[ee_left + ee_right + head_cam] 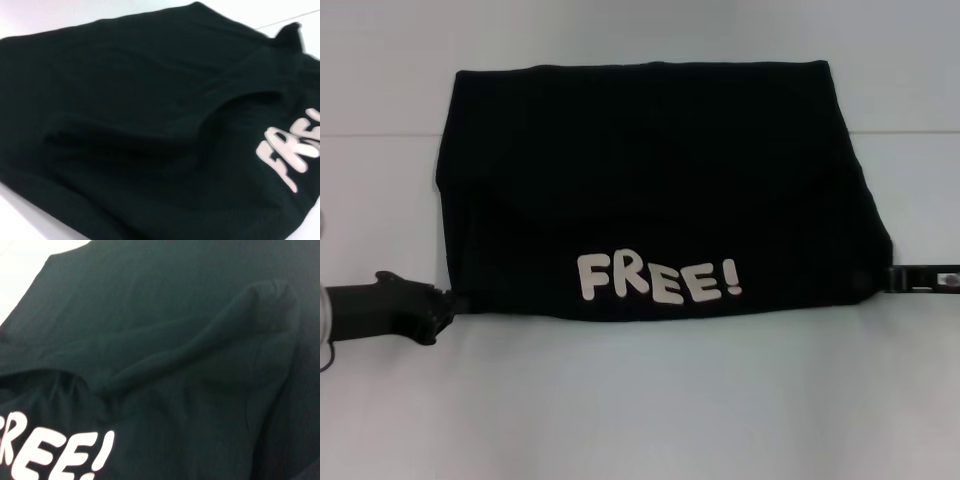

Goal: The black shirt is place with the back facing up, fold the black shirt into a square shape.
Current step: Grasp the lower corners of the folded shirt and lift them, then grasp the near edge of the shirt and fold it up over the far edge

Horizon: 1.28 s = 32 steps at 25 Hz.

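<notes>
The black shirt [650,180] lies folded into a wide rectangle on the white table. Its white "FREE!" lettering [658,279] faces up near the near edge. My left gripper [458,300] is at the shirt's near left corner, shut on the cloth there. My right gripper [880,278] is at the near right corner, shut on that corner, which is blunt and rounded. The left wrist view shows the cloth [150,125] with soft ridges and part of the lettering [292,155]. The right wrist view shows the cloth [175,340] and lettering [60,450] close up.
The white table [640,400] surrounds the shirt, with bare surface in front of it and at both sides. A faint seam line [380,135] runs across the table behind the shirt's left side.
</notes>
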Each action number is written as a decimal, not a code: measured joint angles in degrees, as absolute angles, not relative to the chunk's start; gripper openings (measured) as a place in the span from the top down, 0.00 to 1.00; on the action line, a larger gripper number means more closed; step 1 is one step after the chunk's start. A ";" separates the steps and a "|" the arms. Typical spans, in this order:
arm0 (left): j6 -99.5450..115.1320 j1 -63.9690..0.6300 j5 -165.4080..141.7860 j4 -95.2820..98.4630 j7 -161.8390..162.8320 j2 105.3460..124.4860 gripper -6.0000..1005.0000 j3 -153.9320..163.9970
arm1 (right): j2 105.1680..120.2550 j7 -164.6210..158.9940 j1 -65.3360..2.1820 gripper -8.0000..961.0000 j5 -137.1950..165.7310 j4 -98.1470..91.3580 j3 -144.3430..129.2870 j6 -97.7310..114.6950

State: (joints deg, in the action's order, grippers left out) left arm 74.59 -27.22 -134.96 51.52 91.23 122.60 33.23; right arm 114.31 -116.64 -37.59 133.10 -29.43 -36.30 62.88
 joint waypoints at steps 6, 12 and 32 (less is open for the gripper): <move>84.25 -24.17 -136.00 58.46 93.01 123.35 0.98 33.08 | 113.24 -111.16 -34.16 0.96 132.38 -30.44 -30.46 71.02; 93.53 -22.71 -136.69 60.86 93.30 123.65 0.98 31.15 | 112.59 -105.52 -28.56 0.96 132.35 -32.56 -27.42 81.52; 116.36 -19.17 -142.92 60.34 94.11 122.96 0.98 19.51 | 109.63 -97.51 -15.21 0.96 133.04 -34.19 -25.05 101.34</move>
State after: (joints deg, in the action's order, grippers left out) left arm 116.36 -19.17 -142.92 60.34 94.11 122.96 19.51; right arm 109.63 -97.51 -15.21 133.04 -34.19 -25.05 101.34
